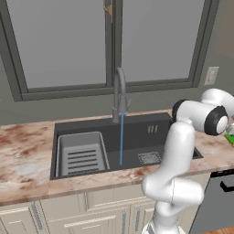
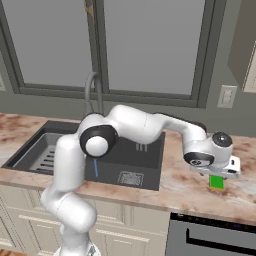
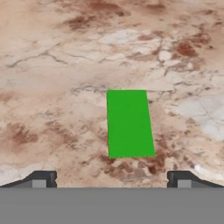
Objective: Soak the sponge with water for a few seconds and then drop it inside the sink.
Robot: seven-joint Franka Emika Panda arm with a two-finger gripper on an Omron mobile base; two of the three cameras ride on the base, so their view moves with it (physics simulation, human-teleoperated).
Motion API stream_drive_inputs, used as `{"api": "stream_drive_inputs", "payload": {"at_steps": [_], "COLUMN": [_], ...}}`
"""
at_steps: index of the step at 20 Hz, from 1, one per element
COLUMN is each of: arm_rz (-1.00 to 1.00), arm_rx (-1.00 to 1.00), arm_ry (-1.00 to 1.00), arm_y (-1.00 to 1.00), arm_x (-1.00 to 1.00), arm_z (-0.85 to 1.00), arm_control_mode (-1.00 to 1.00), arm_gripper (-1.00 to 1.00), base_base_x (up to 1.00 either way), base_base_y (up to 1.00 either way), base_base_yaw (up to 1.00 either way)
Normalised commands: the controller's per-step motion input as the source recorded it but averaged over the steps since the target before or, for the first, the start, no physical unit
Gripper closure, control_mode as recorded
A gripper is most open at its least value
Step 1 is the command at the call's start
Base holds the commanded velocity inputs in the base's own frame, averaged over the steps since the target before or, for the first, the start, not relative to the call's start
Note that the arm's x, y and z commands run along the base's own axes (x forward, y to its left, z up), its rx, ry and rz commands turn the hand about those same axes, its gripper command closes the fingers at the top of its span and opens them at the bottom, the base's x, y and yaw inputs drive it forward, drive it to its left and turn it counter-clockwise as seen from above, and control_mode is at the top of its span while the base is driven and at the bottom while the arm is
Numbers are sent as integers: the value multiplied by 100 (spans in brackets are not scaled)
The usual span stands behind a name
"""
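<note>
We see one sink (image 1: 137,132), a dark basin set into the marbled surface (image 1: 27,146) below the window (image 1: 64,41). Inside it, at its left end, stands one lighter grey slotted rack (image 1: 82,153). At the basin's right end lies one square drain grate (image 1: 149,158). One thin blue stream of water (image 1: 121,139) falls straight from the one gooseneck faucet (image 1: 119,91) to the basin floor, between the rack and the grate.

The one sponge (image 3: 129,123) is outside the sink, lying flat on the surface well to the right of the basin. The tool (image 2: 216,172) hangs directly above it, not touching it.

The hand view shows the sponge's green top face whole, with the tool's two dark fingertips (image 3: 43,179) standing wide apart on either side of it and nothing between them: the tool is fully open and holds nothing. The right base view shows only a part of the sponge under the hand, but places it to the right of the sink. The left base view shows just a sliver of green at its right edge beyond the arm, while giving the clearest sight of the rack, the water and the faucet, which the arm partly hides in the right base view. That view also shows one wall outlet (image 2: 227,96) to the right of the window.
</note>
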Motion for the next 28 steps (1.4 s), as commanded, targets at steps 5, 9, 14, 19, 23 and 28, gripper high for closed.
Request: {"api": "stream_drive_inputs", "payload": {"at_steps": [5, 9, 14, 19, 23, 28], "arm_rz": [5, 4, 5, 4, 3, 2], "arm_rx": [0, 0, 0, -1, 0, 0], "arm_ry": [0, 0, 0, 0, 0, 1], "arm_y": [0, 0, 0, 0, 0, 0], "arm_x": [3, 16, 23, 18, 13, 1], "arm_z": [0, -3, -9, -7, -6, -3], "arm_control_mode": [-100, -100, -100, -100, -100, -100], "arm_gripper": [-100, -100, -100, -100, -100, -100], "base_base_x": [0, 0, 0, 0, 0, 0], "base_base_y": [0, 0, 0, 0, 0, 0], "base_base_yaw": [0, 0, 0, 0, 0, 0]}}
